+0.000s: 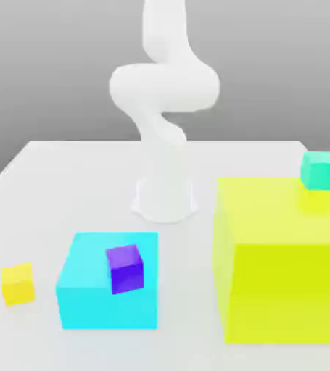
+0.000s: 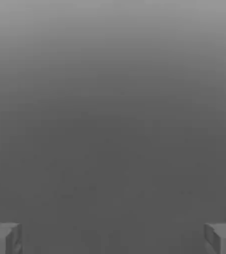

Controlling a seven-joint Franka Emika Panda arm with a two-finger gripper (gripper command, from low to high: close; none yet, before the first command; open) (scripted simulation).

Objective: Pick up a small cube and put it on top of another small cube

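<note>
1. Nearest in the exterior view, the huge yellow-green block (image 1: pixel 287 264) stands at the front on the exterior view's right, on the white table (image 1: pixel 66 167).
2. At the front on the exterior view's left stands the large cyan block (image 1: pixel 99 290), and the small purple cube (image 1: pixel 125 269) sits on its top, toward the side facing the yellow-green block.
3. The small yellow cube (image 1: pixel 17 282) rests on the table just beside the cyan block, on the exterior view's left, apart from it by a narrow strip of table.
4. Farther back, the small teal-green cube (image 1: pixel 321 170) sits on the top of the yellow-green block at its far corner on the exterior view's right, well apart from the yellow cube.
5. Behind the blocks the white arm (image 1: pixel 164 109) rises from its base near the table's middle and bends upward out of the picture.
6. The hand view offers what the exterior view does not: the gripper (image 2: pixel 113 238), its two grey fingertips (image 2: pixel 3 238) set wide apart at opposite edges of the picture, with nothing between them.
7. Beyond the fingertips lies plain grey background, so the yellow cube lies nowhere near the fingers and is not held.
</note>
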